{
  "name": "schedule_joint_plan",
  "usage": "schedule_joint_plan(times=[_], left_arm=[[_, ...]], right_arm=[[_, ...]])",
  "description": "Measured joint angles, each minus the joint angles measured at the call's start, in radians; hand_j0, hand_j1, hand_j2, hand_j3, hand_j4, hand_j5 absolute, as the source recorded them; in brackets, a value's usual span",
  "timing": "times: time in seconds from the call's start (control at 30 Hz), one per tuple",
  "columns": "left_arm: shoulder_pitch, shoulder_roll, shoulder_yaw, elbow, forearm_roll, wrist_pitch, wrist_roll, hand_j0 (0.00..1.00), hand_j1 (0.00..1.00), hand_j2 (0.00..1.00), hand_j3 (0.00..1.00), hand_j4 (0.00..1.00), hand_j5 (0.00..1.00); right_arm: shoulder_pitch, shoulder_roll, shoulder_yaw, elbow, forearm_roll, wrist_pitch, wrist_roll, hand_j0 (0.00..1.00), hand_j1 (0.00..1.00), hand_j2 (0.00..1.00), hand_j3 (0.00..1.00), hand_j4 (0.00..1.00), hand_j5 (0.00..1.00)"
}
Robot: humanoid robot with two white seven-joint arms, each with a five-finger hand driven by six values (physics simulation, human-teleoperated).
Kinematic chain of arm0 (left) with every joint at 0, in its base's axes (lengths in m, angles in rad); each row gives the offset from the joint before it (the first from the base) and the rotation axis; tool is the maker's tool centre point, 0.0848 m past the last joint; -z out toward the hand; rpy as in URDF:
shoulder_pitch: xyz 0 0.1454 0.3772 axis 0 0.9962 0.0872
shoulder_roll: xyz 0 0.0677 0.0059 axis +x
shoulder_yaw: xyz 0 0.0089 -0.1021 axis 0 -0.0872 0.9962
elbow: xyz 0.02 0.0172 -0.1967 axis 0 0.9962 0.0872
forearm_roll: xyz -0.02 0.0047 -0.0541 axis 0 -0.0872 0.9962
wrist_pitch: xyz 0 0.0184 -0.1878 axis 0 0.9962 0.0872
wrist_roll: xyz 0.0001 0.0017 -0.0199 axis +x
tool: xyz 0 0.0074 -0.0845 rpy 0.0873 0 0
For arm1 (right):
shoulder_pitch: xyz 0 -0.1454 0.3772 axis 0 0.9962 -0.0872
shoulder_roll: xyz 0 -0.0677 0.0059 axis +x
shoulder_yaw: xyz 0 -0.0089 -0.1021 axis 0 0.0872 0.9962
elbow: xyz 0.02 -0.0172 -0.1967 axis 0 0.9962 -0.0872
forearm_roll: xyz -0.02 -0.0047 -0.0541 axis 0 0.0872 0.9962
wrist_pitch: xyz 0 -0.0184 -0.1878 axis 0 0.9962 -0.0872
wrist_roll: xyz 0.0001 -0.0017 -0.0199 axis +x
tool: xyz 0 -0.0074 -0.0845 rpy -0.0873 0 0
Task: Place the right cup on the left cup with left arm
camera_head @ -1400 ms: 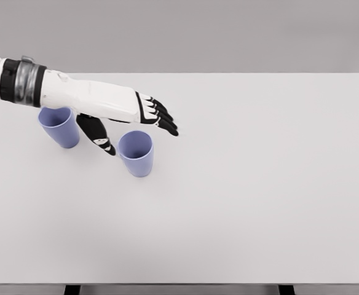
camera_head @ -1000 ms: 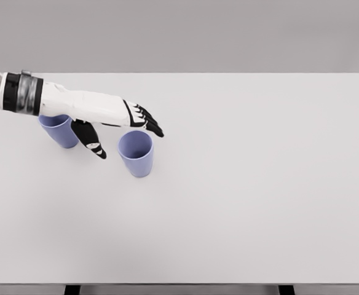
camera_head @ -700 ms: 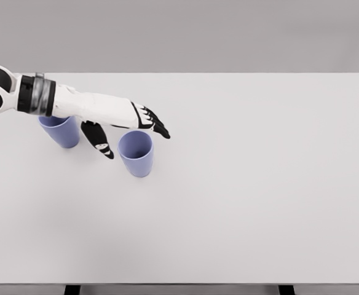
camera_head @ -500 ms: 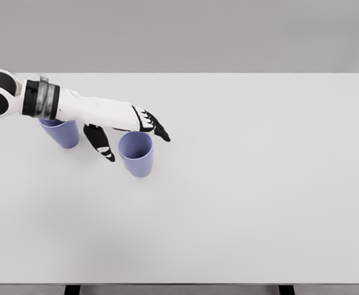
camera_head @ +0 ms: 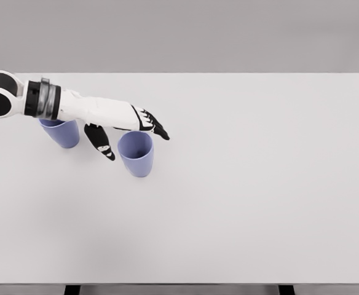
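White table [camera_head: 259, 196] carries both cups, upright, near each other but apart. Left cup [camera_head: 61, 132] sits partly under the forearm; right cup [camera_head: 136, 153] stands just right of it. Left hand [camera_head: 125, 126] brackets the right cup's rim, spread wide, holding nothing (thumb left, fingers behind). Advice: lower around the wall, then close evenly to avoid tipping.

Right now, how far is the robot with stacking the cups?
Done: nothing; both cups stand apart on the table. In hand: the left robot hand, open, brackets the right cup without gripping. Left: grasp, lift, set it on the left cup.
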Motion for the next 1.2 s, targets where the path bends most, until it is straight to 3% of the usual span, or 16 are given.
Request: schedule_joint_plan(times=[0.47, 1.2], left_arm=[[0.041, -0.021, 0.023, 0.016, -0.028, 0.000, 0.000, 1.00, 1.00, 1.00, 1.00, 1.00, 1.00], [0.058, -0.038, 0.038, 0.033, -0.063, 0.000, 0.007, 1.00, 1.00, 1.00, 1.00, 1.00, 1.00]], right_arm=[[0.000, 0.000, 0.000, 0.000, 0.000, 0.000, 0.000, 1.00, 1.00, 1.00, 1.00, 1.00, 1.00], [0.000, 0.000, 0.000, 0.000, 0.000, 0.000, 0.000, 1.00, 1.00, 1.00, 1.00, 1.00, 1.00]])
